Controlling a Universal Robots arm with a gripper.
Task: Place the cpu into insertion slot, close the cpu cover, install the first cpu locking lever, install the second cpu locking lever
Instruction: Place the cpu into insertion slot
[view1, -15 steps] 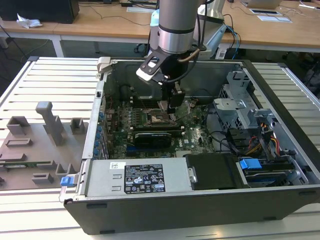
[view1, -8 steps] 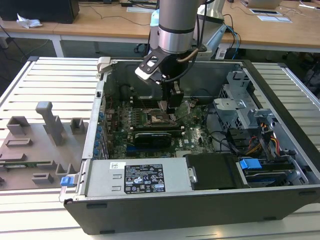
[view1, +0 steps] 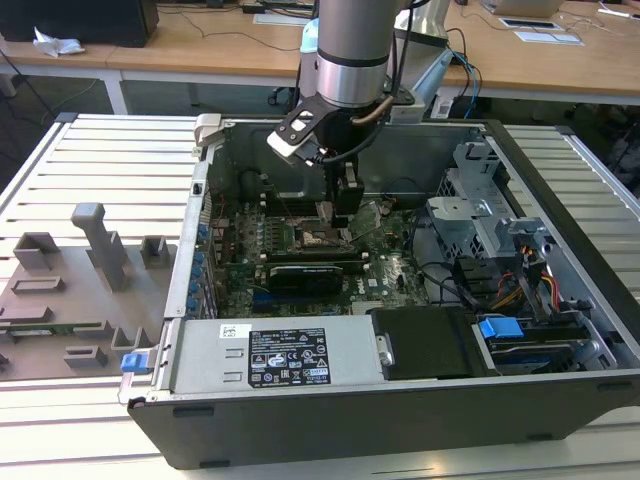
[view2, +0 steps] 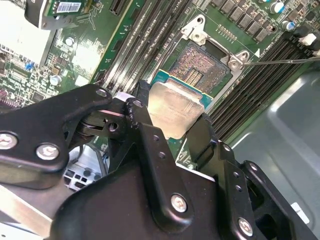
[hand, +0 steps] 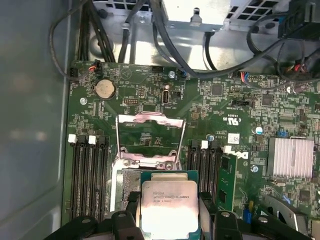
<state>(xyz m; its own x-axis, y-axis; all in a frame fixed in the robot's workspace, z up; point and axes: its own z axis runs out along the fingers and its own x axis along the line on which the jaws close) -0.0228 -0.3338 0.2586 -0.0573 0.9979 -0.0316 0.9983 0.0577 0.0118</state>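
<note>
Exterior view: black two-finger end effector (view1: 344, 218) on the grey arm is down inside the open dark-grey computer case (view1: 400, 420), which lies on the white slatted worktop (view1: 100, 150). It sits just above frame centre, over the green motherboard (view1: 390, 270).

Step in hand, as judged: the first one, cpu into slot. Not seated yet.

End effector is clamped on the cpu (hand: 170, 202), a small flat square chip with a silvery-grey metal top. The fingers (view2: 150, 145) grip two opposite edges, seen in both wrist views.

Cpu hangs close over the square insertion slot (view2: 202, 62), which has a dark pin field and silvery rim. Part of the pin field is exposed beyond the chip.

Thin silvery cpu cover frame (hand: 150, 120) is swung up off the slot. A thin silvery wire lever (view2: 280, 61) runs out from a slot corner across the long black memory slots (view2: 145, 40).

Orientation: metal top faces away from the board, and the chip looks about level with it. It is near-square, so no clear long axis. Its edges run parallel to the slot rim.

Judgement: seating calls for the chip centred, square and flat, with a straight descent and light force, since the pins look easy to bend.
</note>
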